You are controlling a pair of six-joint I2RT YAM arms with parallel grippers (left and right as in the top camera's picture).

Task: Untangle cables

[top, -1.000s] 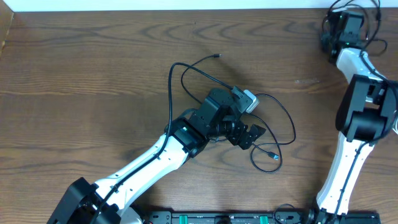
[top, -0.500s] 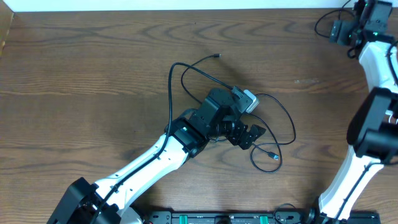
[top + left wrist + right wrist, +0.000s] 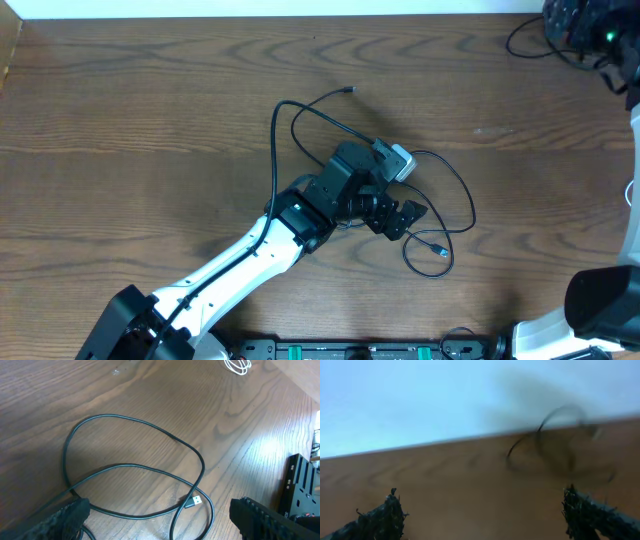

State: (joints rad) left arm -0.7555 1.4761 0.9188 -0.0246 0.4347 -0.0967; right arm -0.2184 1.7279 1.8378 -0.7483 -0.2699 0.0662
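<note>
A black cable (image 3: 278, 150) loops across the table's middle, one small plug (image 3: 347, 90) at the far end and a USB plug (image 3: 440, 250) near the front. My left gripper (image 3: 398, 215) hovers open over its right-hand loops. In the left wrist view the cable (image 3: 135, 422) crosses itself and the USB plug (image 3: 192, 501) lies between my open left gripper (image 3: 159, 519); nothing is held. A white coiled cable (image 3: 238, 366) shows far off. My right gripper (image 3: 572, 18) is at the far right corner, open and empty (image 3: 487, 515), near another black cable (image 3: 522, 40), blurred (image 3: 555, 435).
The table's far edge (image 3: 300, 14) meets a white wall. A black rail (image 3: 350, 350) runs along the front edge. The right arm's white links (image 3: 630, 250) stand along the right side. The left arm (image 3: 240, 265) stretches from the front left.
My right arm has swung from beside the corner cable up and right toward the far corner, its jaws spreading wider, leaving that cable on the table. The left arm has not moved.
</note>
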